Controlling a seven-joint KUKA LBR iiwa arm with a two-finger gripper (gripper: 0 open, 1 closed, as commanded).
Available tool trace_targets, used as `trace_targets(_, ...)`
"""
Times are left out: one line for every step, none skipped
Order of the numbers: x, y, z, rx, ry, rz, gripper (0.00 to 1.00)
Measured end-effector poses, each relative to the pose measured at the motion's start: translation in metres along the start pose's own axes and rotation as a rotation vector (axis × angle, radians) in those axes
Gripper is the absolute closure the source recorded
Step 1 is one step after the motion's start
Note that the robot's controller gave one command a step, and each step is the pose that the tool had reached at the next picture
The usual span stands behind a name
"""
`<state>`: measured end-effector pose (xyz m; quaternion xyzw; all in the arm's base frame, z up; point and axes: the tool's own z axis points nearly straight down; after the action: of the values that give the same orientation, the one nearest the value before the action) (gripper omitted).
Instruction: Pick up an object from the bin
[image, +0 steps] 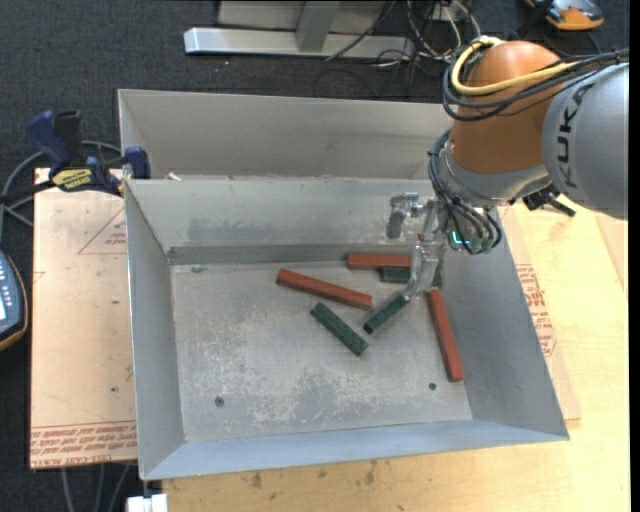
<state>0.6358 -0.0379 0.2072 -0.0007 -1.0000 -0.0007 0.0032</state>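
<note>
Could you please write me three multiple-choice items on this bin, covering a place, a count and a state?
1. Where in the grey metal bin is the gripper?
A. front left corner
B. right of centre, by the short dark green rectangular stick
C. against the left wall

2. How many red-brown rectangular sticks lie in it?
A. one
B. three
C. six

3. How is the red-brown stick nearest the right wall?
A. flat on the floor
B. standing on end
C. lifted clear

Key: 1 B, it hangs at that stick's upper end. 2 B, one by the back wall, one mid-floor, one at the right. 3 A, its whole length rests on the floor.
</note>
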Motion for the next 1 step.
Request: trace_targets(-0.0024,-0.0458,0.1341,0.000,-0.002,0.042,0.00)
